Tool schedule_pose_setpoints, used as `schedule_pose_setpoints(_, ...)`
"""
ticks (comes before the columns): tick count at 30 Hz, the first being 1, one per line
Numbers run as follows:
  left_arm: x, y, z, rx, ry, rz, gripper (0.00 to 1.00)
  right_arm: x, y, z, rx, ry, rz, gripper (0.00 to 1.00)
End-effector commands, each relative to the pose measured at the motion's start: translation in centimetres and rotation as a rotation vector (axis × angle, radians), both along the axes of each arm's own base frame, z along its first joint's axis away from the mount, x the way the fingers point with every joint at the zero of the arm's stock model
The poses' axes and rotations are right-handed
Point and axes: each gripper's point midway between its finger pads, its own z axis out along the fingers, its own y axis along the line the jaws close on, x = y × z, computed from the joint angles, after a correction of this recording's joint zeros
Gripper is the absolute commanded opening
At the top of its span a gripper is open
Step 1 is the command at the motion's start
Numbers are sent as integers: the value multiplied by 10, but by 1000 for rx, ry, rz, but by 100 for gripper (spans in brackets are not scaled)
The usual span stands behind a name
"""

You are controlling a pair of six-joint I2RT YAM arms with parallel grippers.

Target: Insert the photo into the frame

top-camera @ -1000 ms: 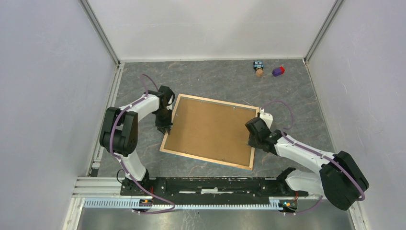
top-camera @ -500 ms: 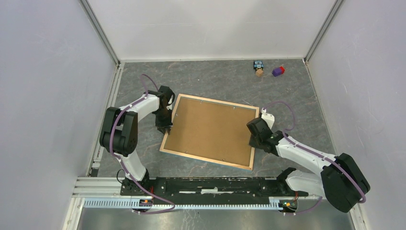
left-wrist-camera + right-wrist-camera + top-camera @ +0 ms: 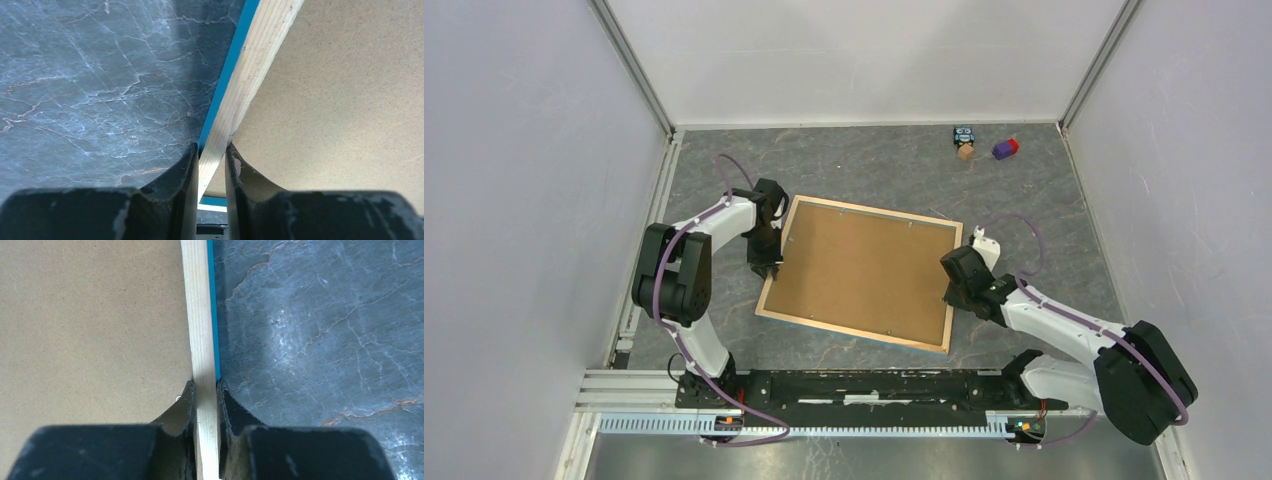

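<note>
The photo shows in no view; a brown hardboard sheet (image 3: 864,268) fills the frame's (image 3: 879,211) upturned pale-wood back, and what lies beneath it cannot be told. Only a sliver of the blue front shows along the rails in the wrist views. The frame sits skewed near the middle of the grey table (image 3: 874,165), and whether it rests flat or is slightly raised is unclear. The left gripper (image 3: 210,150) pinches the rail facing the table's left edge, one finger on the outer side and one over the board. The right gripper (image 3: 205,385) clamps the opposite rail, toward the right edge, the same way.
</note>
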Motion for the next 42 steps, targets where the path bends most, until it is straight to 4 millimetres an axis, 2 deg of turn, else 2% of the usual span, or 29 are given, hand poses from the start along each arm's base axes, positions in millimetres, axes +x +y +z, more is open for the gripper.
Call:
schedule_pose_setpoints(1,7,-9,16,-47,-56,-10,2,-57,-2,-42,18,242,48,7)
schedule_pose_setpoints(3,7,-9,16,-45,-54,-9,2,-54,-2,-41,12,229,54,7)
schedule_pose_setpoints(4,7,-9,16,-46,-56,-9,2,-51,-2,-40,4,217,61,12)
schedule_pose_setpoints(7,8,-10,18,-54,-59,-16,2,-37,-3,-32,-28,166,110,32)
schedule_pose_setpoints(9,10,-11,20,-59,-69,-20,3,-25,-2,-25,-39,110,169,51)
schedule_pose_setpoints(10,11,-12,22,-64,-79,-25,7,-19,-2,-22,-49,86,203,61)
schedule_pose_setpoints(11,13,-13,24,-71,-90,-28,16,-14,-2,-19,-58,65,236,70)
schedule_pose_setpoints(13,15,-15,30,-86,-117,-35,29,-3,-2,-13,-79,18,286,79)
schedule_pose_setpoints(17,21,-15,44,-94,-186,-40,46,17,-7,-6,-97,-31,332,84)
schedule_pose_setpoints(19,24,-16,53,-108,-229,-44,54,22,-13,-9,-102,-5,325,79)
schedule_pose_setpoints(21,29,-17,70,-120,-301,-40,64,20,-17,-15,-103,31,318,62)
schedule_pose_setpoints(24,31,-26,107,-157,-438,-62,71,13,-17,-21,-84,44,316,55)
schedule_pose_setpoints(26,26,-49,135,-220,-544,-123,77,9,-14,-23,-64,53,320,46)
schedule_pose_setpoints(30,-10,-125,178,-429,-698,-326,92,7,-21,-23,-83,57,281,27)
schedule_pose_setpoints(32,-38,-165,179,-532,-746,-446,96,9,-24,-21,-93,51,266,17)
schedule_pose_setpoints(34,-66,-199,171,-598,-798,-579,100,11,-23,-15,-91,53,259,1)
schedule_pose_setpoints(36,-93,-223,157,-589,-851,-715,100,12,-23,-10,-92,71,248,0)
schedule_pose_setpoints(39,-128,-246,131,-531,-896,-903,100,13,-21,-3,-64,98,249,0)
schedule_pose_setpoints(42,-162,-269,117,-524,-958,-1081,100,12,-16,7,-29,137,271,0)
